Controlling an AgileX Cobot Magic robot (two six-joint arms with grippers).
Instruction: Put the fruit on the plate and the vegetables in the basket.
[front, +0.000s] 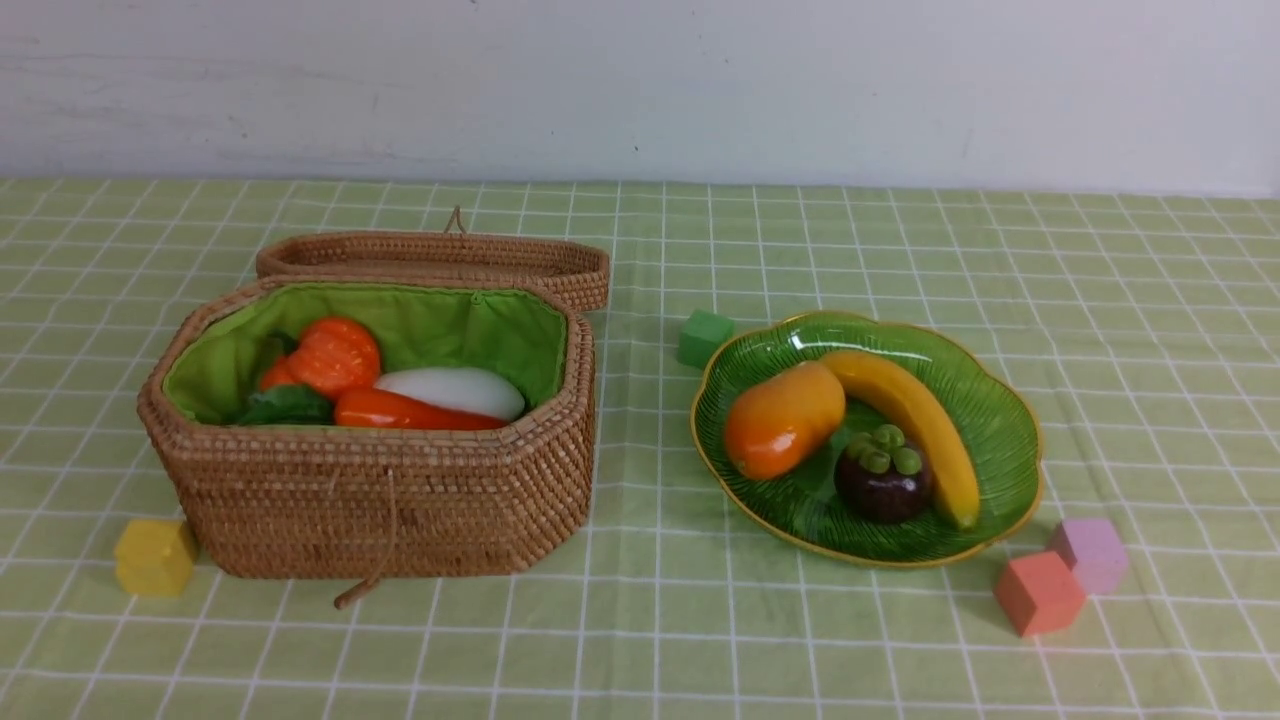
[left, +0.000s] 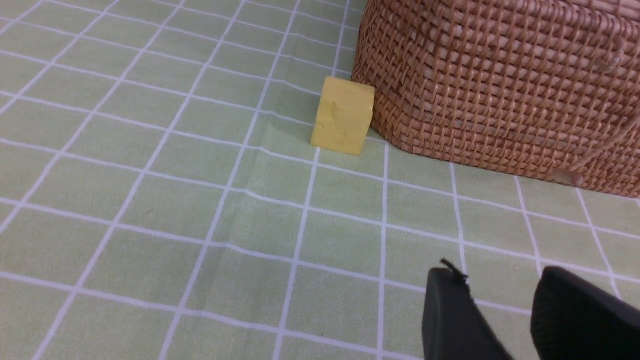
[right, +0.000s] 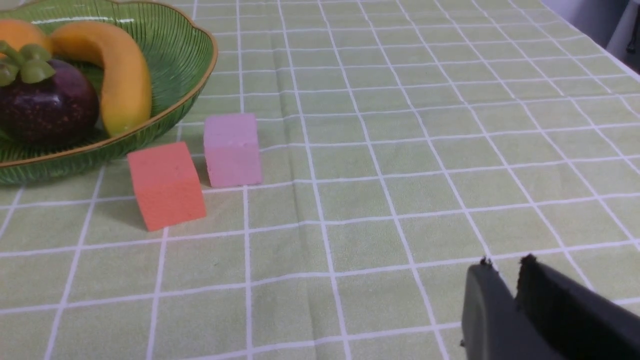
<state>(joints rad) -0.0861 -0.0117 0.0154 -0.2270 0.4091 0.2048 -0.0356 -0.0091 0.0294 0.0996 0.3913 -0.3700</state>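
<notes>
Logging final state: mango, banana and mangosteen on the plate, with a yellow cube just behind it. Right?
Not quite: in the front view the cube behind the plate is green; the yellow cube sits by the basket. Mango, banana and mangosteen are on the plate.

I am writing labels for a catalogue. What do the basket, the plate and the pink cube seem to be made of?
Basket: woven wicker or rattan, matte brown, with visible coiled strands; its lining looks like green fabric.
Plate: probably glass, translucent green and glossy, with ribs and a gold rim.
Pink cube: likely foam or painted wood, matte, without shine.
</notes>
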